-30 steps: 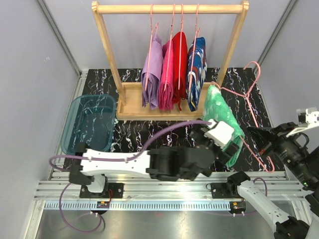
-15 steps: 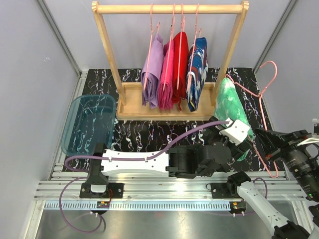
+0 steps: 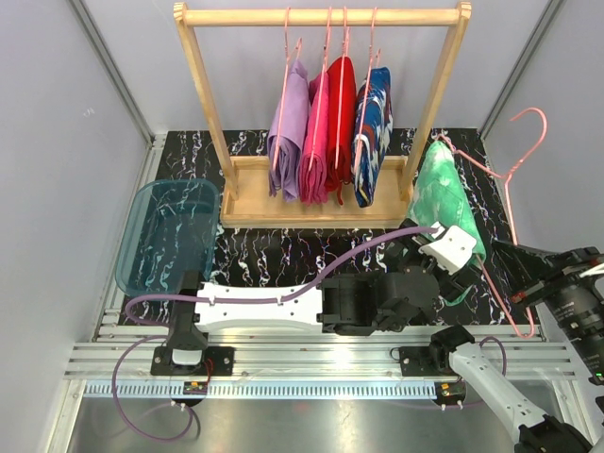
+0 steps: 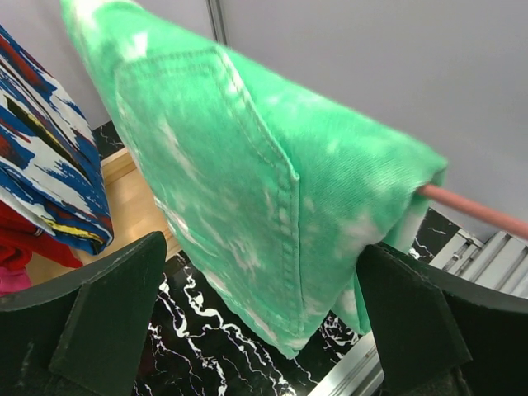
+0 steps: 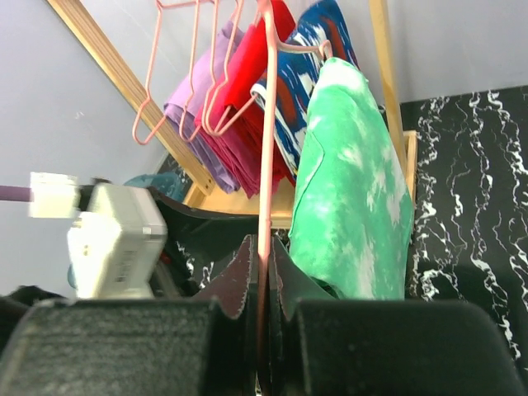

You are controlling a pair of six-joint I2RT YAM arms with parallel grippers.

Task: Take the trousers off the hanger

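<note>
The mint green trousers [image 3: 444, 200] hang folded over a pink hanger [image 3: 514, 156] at the right, off the rack. My right gripper [image 3: 514, 269] is shut on the hanger's wire [image 5: 266, 165], with the green trousers [image 5: 355, 198] just left of it. My left gripper [image 3: 460, 281] is open; in the left wrist view its fingers [image 4: 107, 313] stand wide apart on either side of the lower end of the green trousers [image 4: 247, 181], not touching them. The navy patterned trousers [image 3: 371, 142] hang on the rack, rightmost.
The wooden rack [image 3: 203, 85] stands at the back with lilac [image 3: 288, 142], pink [image 3: 316, 142] and red [image 3: 340, 104] trousers on pink hangers. A clear blue bin [image 3: 170, 231] sits at the left. Grey walls close both sides.
My right gripper has carried the hanger with the green trousers up and to the right. My left arm has followed to the right, staying at the trousers' lower end.
</note>
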